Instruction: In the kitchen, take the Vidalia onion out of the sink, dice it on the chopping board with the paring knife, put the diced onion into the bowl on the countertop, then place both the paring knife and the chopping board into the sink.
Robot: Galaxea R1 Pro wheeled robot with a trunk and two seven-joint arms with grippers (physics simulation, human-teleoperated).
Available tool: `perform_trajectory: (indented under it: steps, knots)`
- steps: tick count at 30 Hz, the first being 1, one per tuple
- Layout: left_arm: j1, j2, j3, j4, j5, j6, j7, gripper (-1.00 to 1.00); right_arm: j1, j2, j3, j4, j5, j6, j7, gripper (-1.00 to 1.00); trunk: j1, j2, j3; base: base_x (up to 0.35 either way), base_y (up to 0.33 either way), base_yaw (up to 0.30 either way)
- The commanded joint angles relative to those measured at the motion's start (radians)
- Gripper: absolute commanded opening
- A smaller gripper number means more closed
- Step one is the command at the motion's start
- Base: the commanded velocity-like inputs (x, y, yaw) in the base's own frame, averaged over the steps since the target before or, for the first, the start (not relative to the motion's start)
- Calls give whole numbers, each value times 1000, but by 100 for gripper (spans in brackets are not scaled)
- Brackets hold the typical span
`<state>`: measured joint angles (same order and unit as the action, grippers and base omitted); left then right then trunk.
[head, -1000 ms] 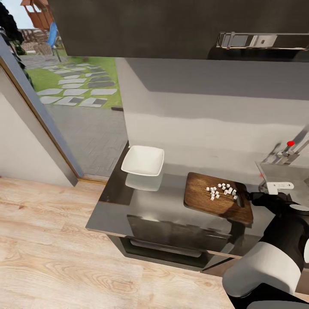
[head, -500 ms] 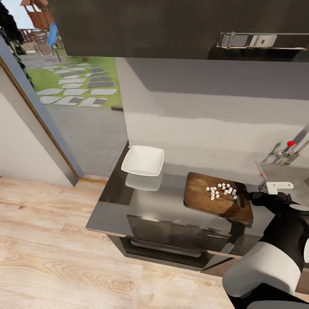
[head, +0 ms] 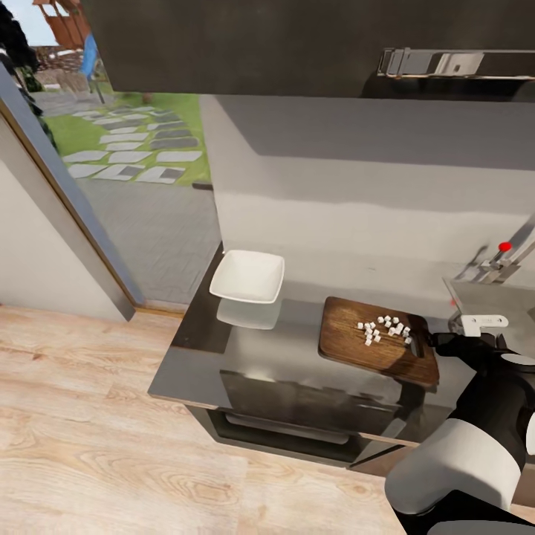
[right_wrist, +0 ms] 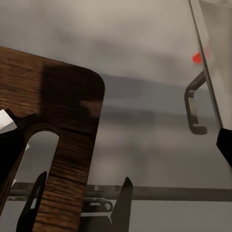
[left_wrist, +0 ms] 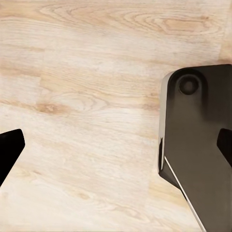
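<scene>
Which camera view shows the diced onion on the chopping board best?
The head view: the diced onion lies there as a cluster of white cubes on the chopping board. The right wrist view gives only one white piece at the edge, beside the board's handle hole.

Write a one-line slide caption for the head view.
Diced onion sits on the chopping board, white bowl empty on the countertop.

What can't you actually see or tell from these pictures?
- Sink: cut off by the head view's right edge; its inside is hidden.
- Knife: a dark shape by the board's handle end, too small to confirm.
- Onion dice: too tiny to count exactly.
</scene>
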<state>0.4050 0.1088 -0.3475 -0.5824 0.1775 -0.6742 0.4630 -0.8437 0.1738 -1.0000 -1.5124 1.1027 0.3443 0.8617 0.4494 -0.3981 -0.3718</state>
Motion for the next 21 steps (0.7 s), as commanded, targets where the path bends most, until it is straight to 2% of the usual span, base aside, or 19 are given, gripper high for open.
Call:
perform_trajectory:
  steps: [1, 21]
  knots:
    - [0, 2, -8, -2, 10, -2, 6, 100, -2, 1, -2, -2, 5, 2, 6, 100, 1, -2, -2, 0, 0, 0]
    - [0, 2, -8, -2, 10, -2, 6, 100, -2, 1, -2, -2, 5, 2, 7, 100, 1, -2, -21, 0, 0, 0]
